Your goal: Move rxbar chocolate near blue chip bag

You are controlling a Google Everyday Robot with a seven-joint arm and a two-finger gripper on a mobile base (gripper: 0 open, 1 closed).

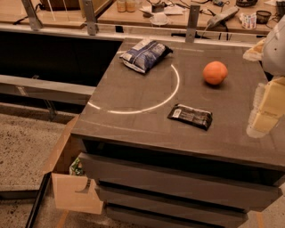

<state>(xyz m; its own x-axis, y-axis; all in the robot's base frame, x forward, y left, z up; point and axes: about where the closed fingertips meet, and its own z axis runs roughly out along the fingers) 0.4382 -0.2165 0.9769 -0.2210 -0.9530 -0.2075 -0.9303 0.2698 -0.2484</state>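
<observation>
Camera view: rxbar chocolate (190, 116) lies ungrasped near the tabletop's (133, 93) front edge, blue chip bag (144, 54) by the back edge. The end effector (267, 107) hangs at the right edge, probably placed for reaching the bar; its grip is open.

Reads as a robotics lab or workshop: dark countertop (133, 120) on a grey drawer unit (169, 178), marked with a pale arc (171, 89), standing on a speckled floor (22, 151). Behind, past metal rail posts (192, 20), wooden benches (133, 17) cluttered with jars (126, 5), a bowl (159, 19) and loose gear (222, 17); open cardboard box (73, 191) beside the drawers at lower left. Gripper (267, 107) at right edge of view, over the countertop's right side.
</observation>
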